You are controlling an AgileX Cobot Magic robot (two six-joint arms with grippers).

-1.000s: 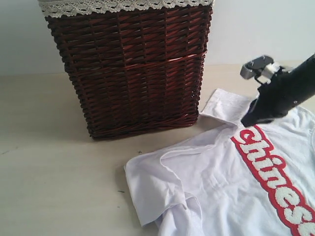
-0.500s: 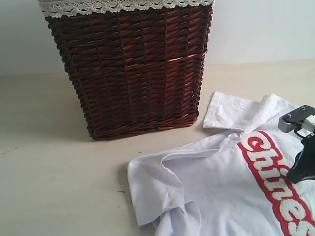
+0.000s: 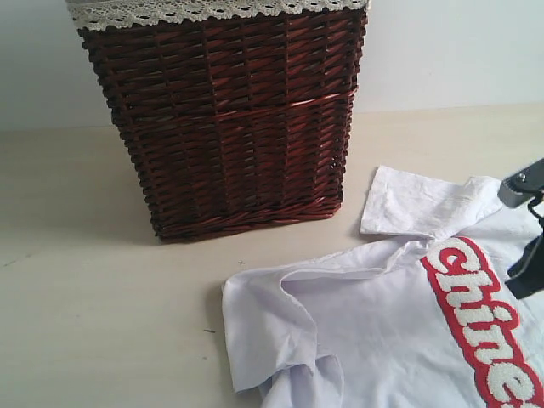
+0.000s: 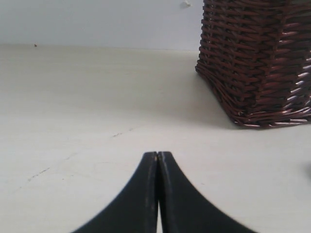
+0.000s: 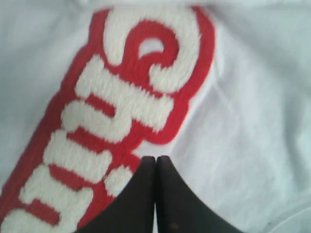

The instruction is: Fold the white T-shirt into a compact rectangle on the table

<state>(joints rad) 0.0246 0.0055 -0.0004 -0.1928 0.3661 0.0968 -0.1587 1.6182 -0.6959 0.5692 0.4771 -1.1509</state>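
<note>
The white T-shirt [image 3: 391, 314] lies rumpled on the table [image 3: 102, 306] at the lower right, its red-edged "Chinese" lettering [image 3: 480, 327] running towards the corner. One sleeve [image 3: 408, 204] points at the basket. The near left edge is folded over in loose creases. My right gripper [image 3: 520, 285] is at the right edge of the exterior view, over the start of the lettering. In the right wrist view this gripper [image 5: 156, 158] is shut, its tips low over the cloth beside the fuzzy letters [image 5: 121, 102], with no cloth showing between them. My left gripper [image 4: 158, 154] is shut and empty over bare table [image 4: 73, 121].
A tall dark wicker basket [image 3: 225, 119] with a lace-trimmed lining [image 3: 212, 8] stands at the back, just left of the shirt's sleeve. In the left wrist view the basket [image 4: 257, 58] is ahead of the gripper. A pale wall [image 3: 450, 51] runs behind.
My right arm has swung from beside the shirt's sleeve to the right and towards the camera. The shirt has slid a little rightwards with it.
</note>
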